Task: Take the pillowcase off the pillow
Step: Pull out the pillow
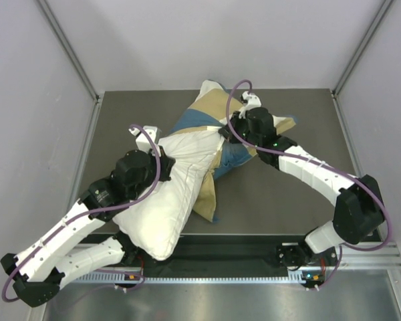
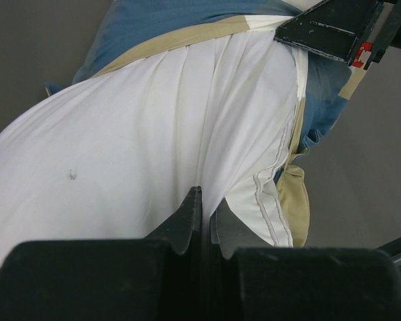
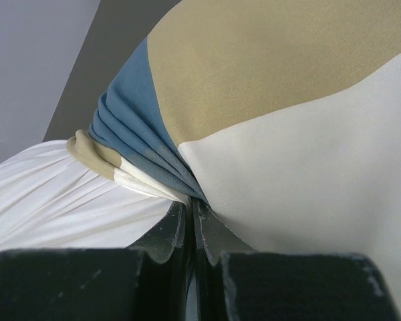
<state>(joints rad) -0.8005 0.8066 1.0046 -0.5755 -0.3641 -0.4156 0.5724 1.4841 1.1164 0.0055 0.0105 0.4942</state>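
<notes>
Left pincer (image 2: 206, 200) is clamped on the white pillow (image 1: 162, 207), and right pincer (image 3: 190, 204) is clamped on gathered pillowcase (image 3: 267, 80) cloth. Approx. half the pillow is bared, near the arms' bases. Its far end is judged covered, mid table (image 1: 287, 197). More pulling apart is needed.

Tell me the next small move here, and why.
Probably draw the right gripper, shut on a bunched fold of the blue, tan and cream checked fabric pillowcase, away from the left gripper, which pinches the plump white pillow. Most of the pillow lies bare; only its far end sits inside the cover.
</notes>
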